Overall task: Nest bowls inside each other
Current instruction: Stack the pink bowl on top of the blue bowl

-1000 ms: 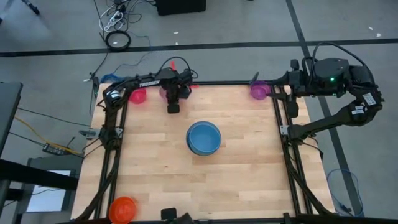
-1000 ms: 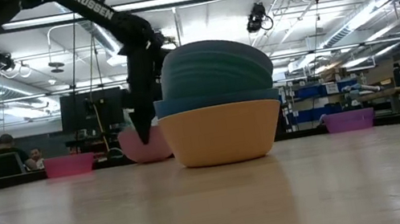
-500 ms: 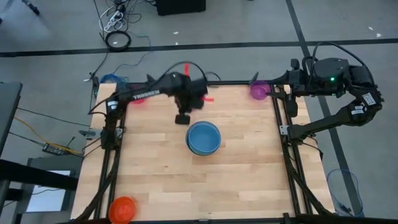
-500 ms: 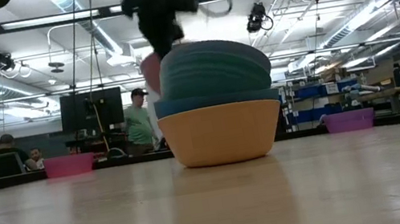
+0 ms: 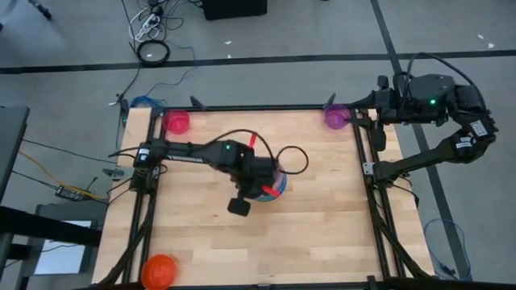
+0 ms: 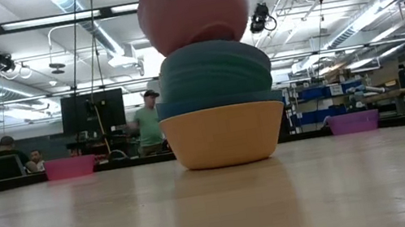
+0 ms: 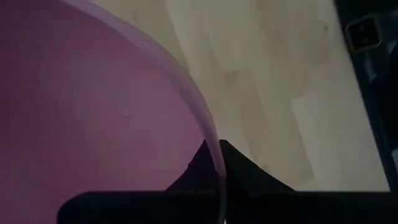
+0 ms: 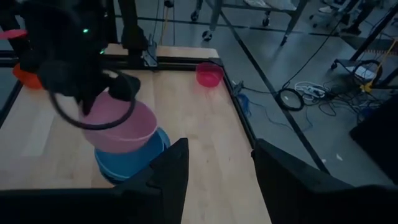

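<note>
A pink bowl hangs over the stack of blue bowls at the table's middle, with my left gripper shut on it. From above, the left wrist covers most of the pink bowl and the stack. In the right wrist view the pink bowl sits above the stack. Whether the two touch, I cannot tell. My right gripper waits open, raised at the far right corner. My left gripper pinches the pink bowl's rim between its two fingers, one finger on each side of the wall. The fingers come steeply from above. The bowl hangs below them, mouth up, off the table.
A magenta bowl stands at the far left corner, a purple bowl at the far right corner near my right gripper, and an orange bowl at the near left corner. People stand in the room behind.
My left gripper has risen from the far edge with the pink bowl and swung toward the table's middle, rolling as it went. The bowl, which stood on the table behind the stack, is lifted clear and now hangs over the blue stack.
</note>
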`<action>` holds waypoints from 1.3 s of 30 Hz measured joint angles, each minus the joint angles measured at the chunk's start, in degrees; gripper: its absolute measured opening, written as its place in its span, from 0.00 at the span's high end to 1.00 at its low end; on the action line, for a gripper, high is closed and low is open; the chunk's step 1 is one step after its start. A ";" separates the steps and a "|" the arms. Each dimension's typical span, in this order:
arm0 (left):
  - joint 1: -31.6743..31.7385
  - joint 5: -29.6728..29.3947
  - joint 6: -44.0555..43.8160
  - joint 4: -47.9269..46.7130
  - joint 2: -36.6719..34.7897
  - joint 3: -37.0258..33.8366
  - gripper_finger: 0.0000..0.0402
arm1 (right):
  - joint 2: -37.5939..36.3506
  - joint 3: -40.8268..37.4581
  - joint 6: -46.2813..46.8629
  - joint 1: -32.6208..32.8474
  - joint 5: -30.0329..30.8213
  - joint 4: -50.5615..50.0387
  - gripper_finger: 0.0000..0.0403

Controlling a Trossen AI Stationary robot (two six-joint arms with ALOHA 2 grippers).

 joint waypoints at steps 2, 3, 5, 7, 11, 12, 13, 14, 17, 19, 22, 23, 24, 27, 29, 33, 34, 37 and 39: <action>-0.66 0.26 -0.54 1.25 0.69 0.02 0.99 | 0.00 0.00 0.02 0.00 0.00 0.08 0.59; -0.81 -0.04 -0.80 1.04 1.32 -0.08 0.99 | 0.02 0.00 0.04 0.00 0.00 0.08 0.59; -0.86 -1.45 -1.41 0.84 2.51 -1.28 0.99 | 0.00 0.00 0.10 0.00 -0.02 0.06 0.59; -0.55 -2.47 -1.65 0.77 3.91 -3.07 0.99 | 0.00 0.00 0.72 0.00 -0.29 0.06 0.59; -0.23 -3.98 -1.26 3.18 6.46 -6.28 0.99 | 0.00 0.00 1.30 0.00 -1.25 -0.05 0.59; -0.27 -5.13 -1.20 3.64 6.56 -6.44 0.99 | 0.00 0.00 1.47 0.00 -1.30 -0.07 0.59; -0.29 -6.10 -1.12 4.13 6.60 -6.43 0.98 | 0.00 0.00 1.57 0.00 -1.46 -0.07 0.59; -0.34 -6.88 -1.16 4.63 6.61 -6.43 0.98 | 0.00 0.00 1.55 0.00 -1.46 -0.10 0.59; -0.33 -11.29 -1.77 5.32 6.84 -6.00 0.95 | 0.00 0.00 1.53 0.00 -1.49 -0.16 0.59; -0.34 -14.03 -2.18 5.56 6.45 -5.36 0.91 | 0.00 0.00 1.39 0.00 -1.49 -0.23 0.59; -0.55 -16.69 -3.12 6.17 5.52 -4.37 0.82 | 0.00 0.00 1.35 0.00 -1.49 -0.25 0.59; -0.66 -16.98 -3.40 6.23 5.43 -3.98 0.78 | 0.00 0.00 1.33 0.00 -1.49 -0.25 0.59; -0.69 -17.23 -3.61 6.35 5.43 -3.62 0.74 | 0.00 0.00 1.33 0.00 -1.49 -0.25 0.59; -0.84 -17.27 -4.53 6.61 5.43 -2.81 0.62 | 0.00 0.00 1.33 0.00 -1.49 -0.25 0.59; -0.82 -17.78 -5.09 6.19 5.39 -2.71 0.55 | 0.00 0.00 1.48 0.00 -1.49 -0.25 0.59; -1.21 -20.75 -8.11 1.00 4.93 -2.72 0.43 | 0.00 0.00 1.51 0.00 -1.51 -0.30 0.59; -1.44 -22.30 -9.21 -1.05 4.51 -2.73 0.40 | 0.00 0.00 1.51 0.00 -1.51 -0.32 0.59; -2.05 -25.83 -12.35 -5.14 1.86 -2.73 0.36 | 0.00 0.00 1.48 0.00 -1.51 -0.38 0.59; -2.35 -27.57 -14.31 -7.21 -0.38 -2.73 0.35 | 0.00 0.00 1.31 0.00 -1.51 -0.49 0.59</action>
